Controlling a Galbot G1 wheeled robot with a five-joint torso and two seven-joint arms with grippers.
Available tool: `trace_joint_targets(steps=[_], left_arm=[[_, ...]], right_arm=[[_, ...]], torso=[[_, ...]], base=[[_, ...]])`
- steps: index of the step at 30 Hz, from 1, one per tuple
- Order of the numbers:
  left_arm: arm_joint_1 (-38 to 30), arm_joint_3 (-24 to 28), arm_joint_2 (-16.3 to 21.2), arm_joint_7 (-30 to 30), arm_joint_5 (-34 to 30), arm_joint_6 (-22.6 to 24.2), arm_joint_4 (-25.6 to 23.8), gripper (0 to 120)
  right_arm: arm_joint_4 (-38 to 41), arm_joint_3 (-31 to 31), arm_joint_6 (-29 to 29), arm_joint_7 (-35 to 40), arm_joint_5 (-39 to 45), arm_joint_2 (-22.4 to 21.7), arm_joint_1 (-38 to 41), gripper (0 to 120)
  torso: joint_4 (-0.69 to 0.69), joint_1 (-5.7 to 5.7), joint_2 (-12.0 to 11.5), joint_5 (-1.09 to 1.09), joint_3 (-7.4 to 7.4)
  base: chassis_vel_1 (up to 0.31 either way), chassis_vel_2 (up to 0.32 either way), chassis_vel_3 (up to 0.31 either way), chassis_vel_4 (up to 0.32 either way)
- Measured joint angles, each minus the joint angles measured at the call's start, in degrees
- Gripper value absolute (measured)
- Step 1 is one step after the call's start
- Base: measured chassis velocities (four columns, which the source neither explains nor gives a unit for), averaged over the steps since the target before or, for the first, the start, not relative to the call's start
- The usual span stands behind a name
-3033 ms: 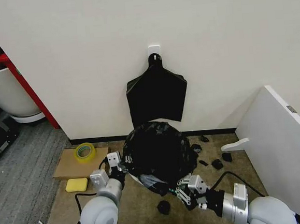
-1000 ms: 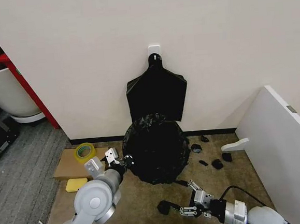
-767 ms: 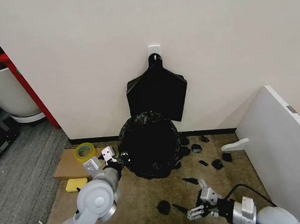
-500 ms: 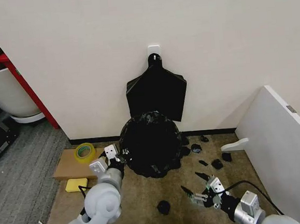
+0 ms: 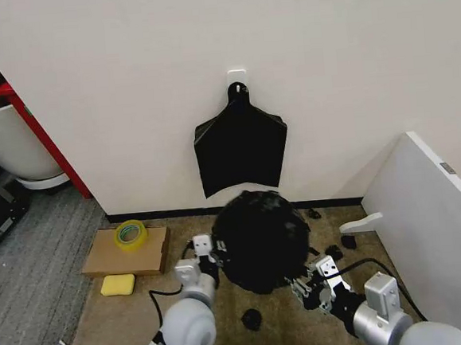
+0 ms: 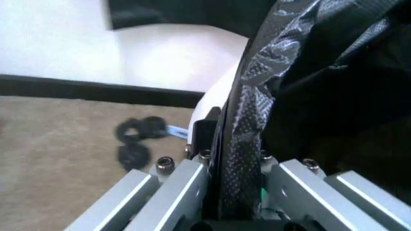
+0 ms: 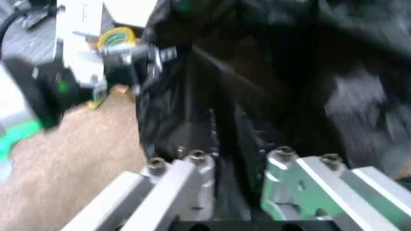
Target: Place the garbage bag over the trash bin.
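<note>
The garbage bag (image 5: 261, 238) is a crinkled black mound on the floor by the wall, and it hides the trash bin in the head view. My left gripper (image 5: 207, 254) is at the bag's left edge. In the left wrist view this gripper (image 6: 234, 187) is shut on a fold of the bag (image 6: 308, 72). My right gripper (image 5: 307, 282) presses against the bag's lower right edge. In the right wrist view this gripper (image 7: 224, 144) is closed with black film (image 7: 308, 86) between its fingers, and the left gripper (image 7: 128, 62) shows across the bag.
A flat black fan-shaped bundle (image 5: 242, 147) hangs on the wall behind. On the left lie a yellow tape roll (image 5: 129, 233), cardboard (image 5: 125, 253) and a yellow sponge (image 5: 117, 284). A white board (image 5: 438, 228) leans on the right. Black scraps (image 5: 251, 319) dot the carpet.
The bag and my left gripper have shifted to the right. My right gripper, shut at the bag's lower right edge half a second ago, is still there.
</note>
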Motion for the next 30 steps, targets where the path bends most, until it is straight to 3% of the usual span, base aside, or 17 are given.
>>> trace_joint_targets(steps=[1,2,3,5,9,19,30], left_arm=[[-1.7,2.3,0.0,0.0,-0.2,0.2,0.5,0],[-3.1,4.1,0.0,-0.1,-0.6,0.3,0.9,0],[-5.1,6.6,-0.2,-0.3,-1.1,0.5,1.4,0],[-6.0,7.9,-0.5,-0.4,-1.3,0.7,1.6,0],[-7.7,11.0,-1.0,-1.3,-1.2,1.7,2.0,0],[-6.4,11.7,-0.1,-1.7,0.2,2.2,1.8,0],[-5.5,11.1,1.1,-1.8,1.3,2.9,-0.2,0]], right_arm=[[-0.4,0.4,-0.1,1.1,-0.5,1.5,-0.5,0],[-0.6,0.6,-0.2,1.6,-1.0,2.3,-0.8,0],[-1.2,0.6,-0.4,2.5,-1.9,4.0,-1.0,0],[-1.9,0.2,-0.7,3.0,-2.5,4.8,-0.4,0],[-6.2,-3.6,-1.9,5.2,-5.0,7.0,5.0,0],[-14.3,-6.5,-4.2,9.3,-5.7,7.0,10.7,0],[-23.6,-14.7,-8.5,10.1,-11.7,9.6,20.0,0]], torso=[[-0.01,0.0,0.0,-0.01,0.0],[-0.01,0.0,0.0,-0.01,0.0],[-0.12,0.0,0.0,-0.02,0.0],[-0.12,0.0,0.0,-0.05,0.0],[-0.01,0.0,0.0,-0.01,0.0],[-0.03,0.0,0.0,-0.02,0.0],[-0.03,0.0,0.0,-0.02,0.0]], base=[[0.0,0.0,0.0,0.0],[0.0,0.0,0.0,0.0],[0.0,0.0,0.0,0.0],[0.0,0.0,0.0,0.0],[0.0,0.0,0.0,0.0],[0.0,0.0,0.0,0.0],[0.0,0.0,0.0,0.0]])
